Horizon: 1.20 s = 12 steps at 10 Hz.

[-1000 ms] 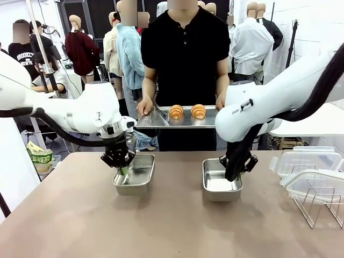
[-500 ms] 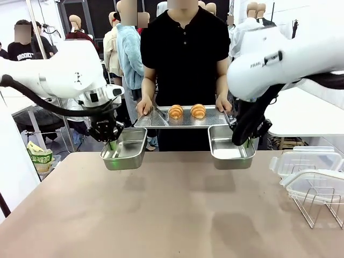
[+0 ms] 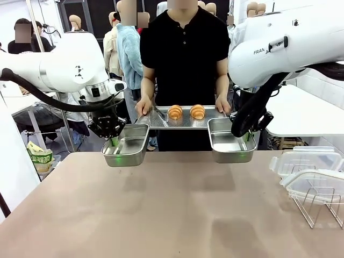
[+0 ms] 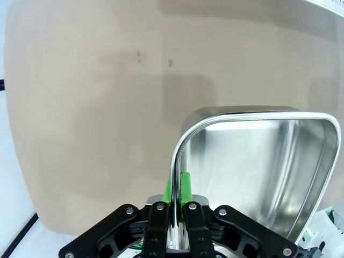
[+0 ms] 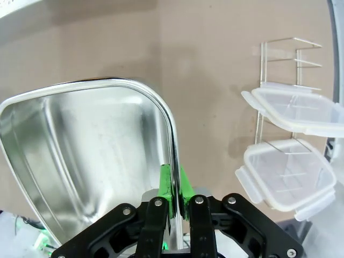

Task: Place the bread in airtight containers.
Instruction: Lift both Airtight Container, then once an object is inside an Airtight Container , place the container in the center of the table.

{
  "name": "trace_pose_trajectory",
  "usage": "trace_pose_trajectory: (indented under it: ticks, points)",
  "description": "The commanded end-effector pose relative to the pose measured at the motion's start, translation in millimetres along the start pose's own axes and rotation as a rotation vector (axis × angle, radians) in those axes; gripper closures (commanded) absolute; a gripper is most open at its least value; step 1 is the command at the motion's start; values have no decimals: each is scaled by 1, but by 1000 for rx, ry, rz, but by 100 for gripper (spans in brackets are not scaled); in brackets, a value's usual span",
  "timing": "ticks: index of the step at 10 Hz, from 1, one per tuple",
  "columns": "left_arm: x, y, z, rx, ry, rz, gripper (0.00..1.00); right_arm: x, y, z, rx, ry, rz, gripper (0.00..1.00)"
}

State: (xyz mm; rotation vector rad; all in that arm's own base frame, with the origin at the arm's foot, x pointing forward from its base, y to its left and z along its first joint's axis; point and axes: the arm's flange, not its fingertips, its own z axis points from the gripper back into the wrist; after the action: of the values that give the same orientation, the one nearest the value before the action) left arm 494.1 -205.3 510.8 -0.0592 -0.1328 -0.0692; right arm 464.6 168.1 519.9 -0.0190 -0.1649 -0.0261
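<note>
- Two stainless-steel tins that sat on the counter (image 3: 172,215) a second ago now hang in mid-air. They have been raised to the level of the mesh tray (image 3: 161,122) that a person holds at the far side.
- The left claw (image 3: 114,141) is clamped narrow on one rim wall of the left tin (image 3: 131,145), with a green pad on either face. The tin hangs at 9 o'clock of the tray, just beside it.
- The right claw (image 3: 246,135) pinches the rim of the right tin (image 3: 227,141) the same way, at 3 o'clock of the tray and close to its end.
- Two croissant rolls (image 3: 175,112) lie side by side at the tray's middle, between the tins. Both tins are empty.
- The clear lids (image 3: 306,161) wait at the wire rack (image 3: 317,209), at 3 o'clock on the counter, well apart from the tins.
- The lift appears to offer the tins up for filling. Moving the bread across and fitting the lids are judged not yet done.
</note>
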Motion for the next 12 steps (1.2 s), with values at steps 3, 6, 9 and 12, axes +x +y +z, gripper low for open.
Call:
trace_pose_trajectory:
  ticks: [3, 6, 9, 12]
  points:
    - [0, 1, 2, -1, -3, 3, 100, 0, -1, 1, -9, -7, -12, 100]
    - [0, 1, 2, -1, -3, 3, 100, 0, -1, 1, -9, -7, -12, 100]
    - [0, 1, 2, -1, -3, 3, 100, 0, -1, 1, -9, -7, -12, 100]
    - [0, 1, 2, -1, -3, 3, 100, 0, -1, 1, -9, -7, -12, 100]
